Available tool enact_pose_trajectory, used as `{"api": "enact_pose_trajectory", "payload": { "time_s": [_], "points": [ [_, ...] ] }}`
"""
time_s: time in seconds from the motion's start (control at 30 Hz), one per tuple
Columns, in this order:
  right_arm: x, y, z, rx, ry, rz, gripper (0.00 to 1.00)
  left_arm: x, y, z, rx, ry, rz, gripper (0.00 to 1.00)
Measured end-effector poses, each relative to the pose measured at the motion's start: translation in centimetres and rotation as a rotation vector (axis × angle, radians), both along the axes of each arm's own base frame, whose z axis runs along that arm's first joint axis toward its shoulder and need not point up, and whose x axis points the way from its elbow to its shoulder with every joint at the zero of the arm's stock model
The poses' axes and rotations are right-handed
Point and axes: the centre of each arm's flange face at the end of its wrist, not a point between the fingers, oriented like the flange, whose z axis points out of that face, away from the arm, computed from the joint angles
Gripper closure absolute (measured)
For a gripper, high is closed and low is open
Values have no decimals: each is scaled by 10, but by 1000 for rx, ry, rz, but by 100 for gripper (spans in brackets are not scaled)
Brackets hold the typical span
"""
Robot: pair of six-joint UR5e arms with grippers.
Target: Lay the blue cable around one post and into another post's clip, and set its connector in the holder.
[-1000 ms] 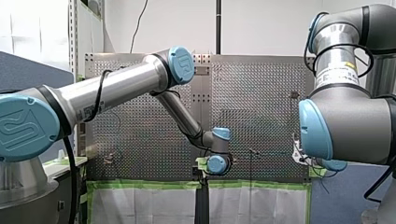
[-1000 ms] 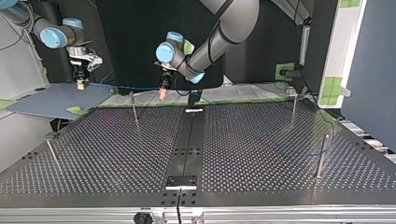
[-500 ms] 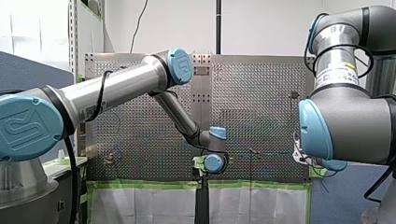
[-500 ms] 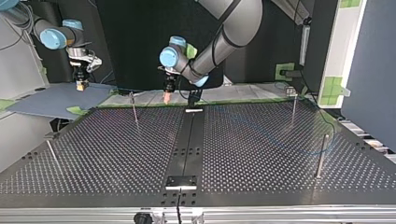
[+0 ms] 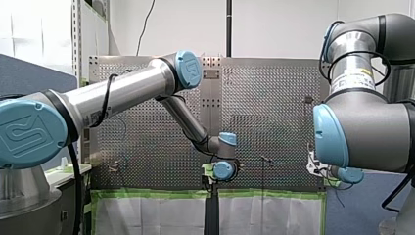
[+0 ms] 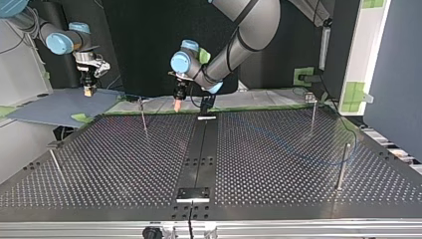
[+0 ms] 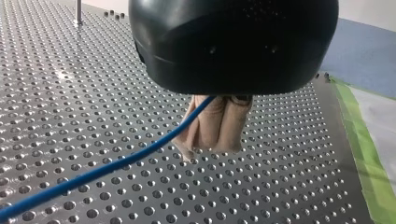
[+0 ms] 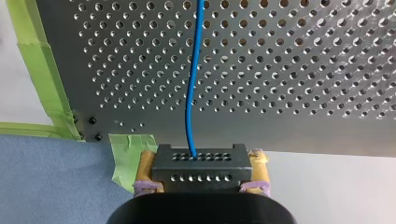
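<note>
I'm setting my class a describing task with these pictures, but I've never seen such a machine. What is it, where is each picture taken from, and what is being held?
These are two robot arms over a perforated metal table with thin upright metal posts. One picture looks from behind the arms, one faces them from across the table, and two come from cameras on the wrists. A thin blue cable trails over the table. My left arm's tool, with beige pads, is shut on that cable. My right arm's tool, with yellow pads, grips the black block-shaped connector at the cable's end.
</note>
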Motion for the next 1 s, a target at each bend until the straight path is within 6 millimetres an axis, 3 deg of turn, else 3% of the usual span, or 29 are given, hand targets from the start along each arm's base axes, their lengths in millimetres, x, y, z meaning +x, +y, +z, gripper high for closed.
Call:
{"api": "enact_pose_trajectory", "payload": {
  "time_s": [0.8,1.0],
  "points": [
    [-5,-18,6,-26,-7,-6,100,25,14,6,-1,-14,35,100],
    [-7,-23,-1,-31,-6,-7,100,25,15,6,17,-12,31,100]
  ]
}}
